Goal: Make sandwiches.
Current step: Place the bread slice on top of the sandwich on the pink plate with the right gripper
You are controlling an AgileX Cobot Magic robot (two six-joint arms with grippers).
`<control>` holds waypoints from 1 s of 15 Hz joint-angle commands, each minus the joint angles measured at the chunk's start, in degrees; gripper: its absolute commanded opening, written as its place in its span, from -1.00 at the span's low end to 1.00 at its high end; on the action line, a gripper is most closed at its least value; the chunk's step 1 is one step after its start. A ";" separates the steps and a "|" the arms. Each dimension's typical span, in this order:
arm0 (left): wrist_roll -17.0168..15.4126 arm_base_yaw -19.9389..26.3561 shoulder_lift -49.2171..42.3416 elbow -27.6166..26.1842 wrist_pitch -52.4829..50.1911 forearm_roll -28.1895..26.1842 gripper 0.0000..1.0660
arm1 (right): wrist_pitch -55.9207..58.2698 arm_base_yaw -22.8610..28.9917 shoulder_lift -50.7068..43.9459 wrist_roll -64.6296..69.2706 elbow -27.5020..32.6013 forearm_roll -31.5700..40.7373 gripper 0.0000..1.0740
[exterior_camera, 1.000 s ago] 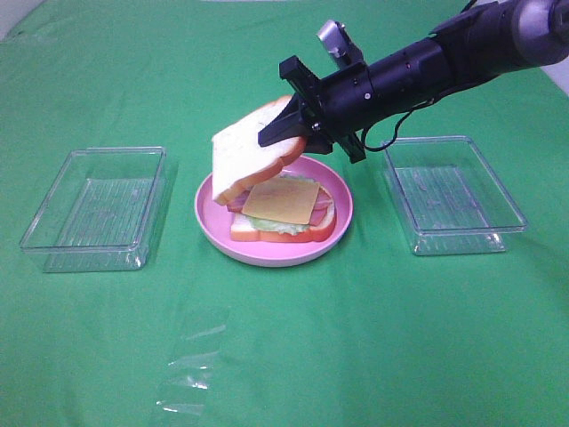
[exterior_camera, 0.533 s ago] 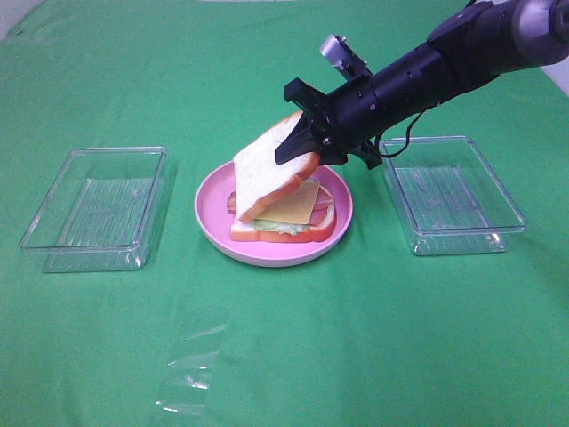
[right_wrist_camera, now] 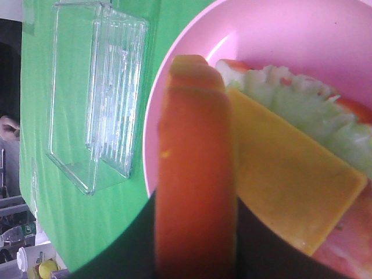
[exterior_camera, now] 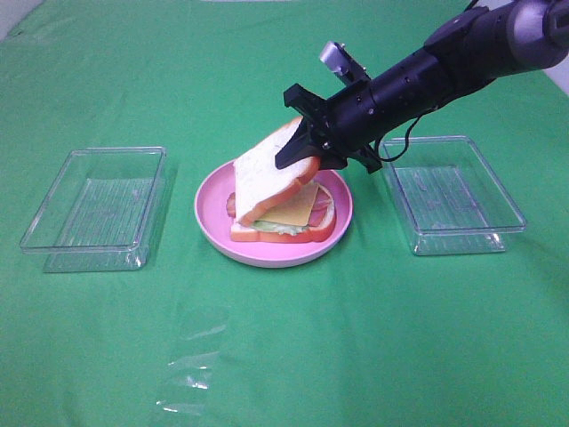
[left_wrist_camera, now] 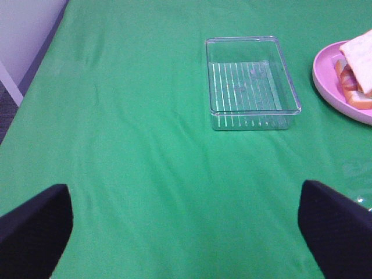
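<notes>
Step in hand, as I judge it: setting the top slice down to close the sandwich. To do it well, the slice should come down flat, its crust edges squared with the bottom slice, and the jaws should part only once the bread rests on the cheese; let go while it is this tilted and it may slide off toward the table's left side.

The green-cloth-covered table (exterior_camera: 356,338) carries two clear rectangular plastic trays, one toward its left edge (exterior_camera: 96,206) and one toward its right edge (exterior_camera: 452,193), with a round pink plate (exterior_camera: 213,227) between them near the middle.

On the plate lies the stack: a bottom white bread slice with orange-brown crust (exterior_camera: 283,235), green lettuce (right_wrist_camera: 317,107), reddish-brown bacon strips (exterior_camera: 321,206), and a yellow cheese square (right_wrist_camera: 285,174).

The top white bread slice with orange-brown crust (exterior_camera: 267,169) leans steeply over the stack, its lower edge down near the plate's left side, its upper edge raised.

The right black tool (exterior_camera: 307,142) is pressed together on that raised crust edge, pinching the slice from the plate's far right.

The left black tool (left_wrist_camera: 186,232) hangs spread wide, holding nothing, near the left tray and well apart from the plate.
</notes>
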 commanded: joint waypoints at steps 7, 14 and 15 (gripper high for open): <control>-0.34 -0.23 -0.97 0.23 -0.40 0.11 0.83 | 0.23 -0.11 -1.95 2.69 -1.03 -9.40 0.40; -0.34 -0.23 -0.97 0.23 -0.40 0.11 0.83 | 2.86 -0.11 -7.16 12.66 -1.03 -31.57 0.40; -0.34 -0.23 -0.97 0.23 -0.40 0.11 0.83 | 3.44 -0.11 -8.14 13.35 -1.09 -33.29 0.40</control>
